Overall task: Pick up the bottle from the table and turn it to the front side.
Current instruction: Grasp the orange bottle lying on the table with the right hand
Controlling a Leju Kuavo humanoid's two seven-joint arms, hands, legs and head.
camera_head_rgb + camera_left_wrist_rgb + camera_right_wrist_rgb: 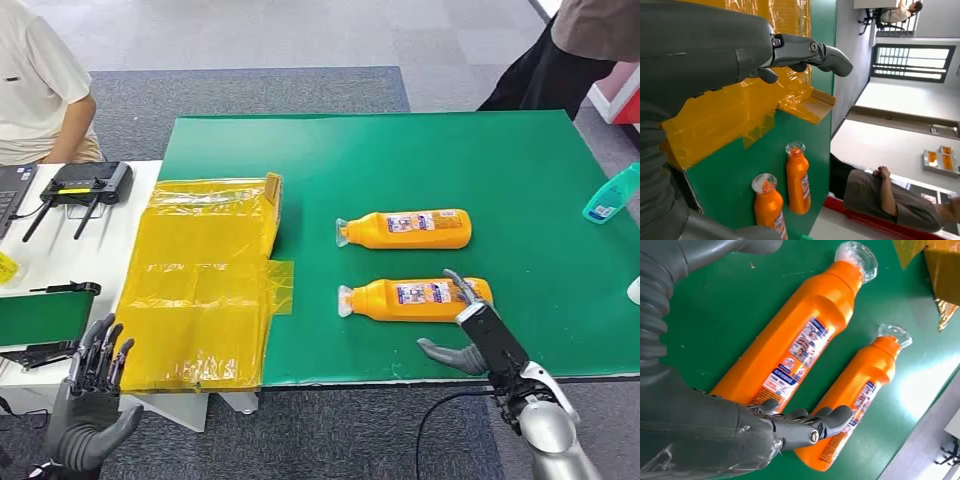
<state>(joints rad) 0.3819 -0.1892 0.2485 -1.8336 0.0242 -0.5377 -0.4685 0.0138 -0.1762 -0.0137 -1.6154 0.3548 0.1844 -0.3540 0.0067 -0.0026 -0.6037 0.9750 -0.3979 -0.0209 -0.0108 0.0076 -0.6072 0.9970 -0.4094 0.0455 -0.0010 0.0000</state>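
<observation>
Your right hand [483,335] at the near orange bottle [415,298]
The bottle lies on the green surface [528,200]; your fingers [828,420] are spread wide above its base, holding nothing. Your left hand [92,400] is open too.

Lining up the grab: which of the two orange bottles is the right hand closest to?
The nearer orange bottle, closest to the table's front edge. The right hand is at its base end, fingers open around it; the farther orange bottle lies parallel beyond it, untouched.

The green desk [528,190] carries two orange bottles [407,229] [415,298] lying side by side, yellow-wrapped packages [200,290] at left, a teal bottle [611,195] far right.
</observation>
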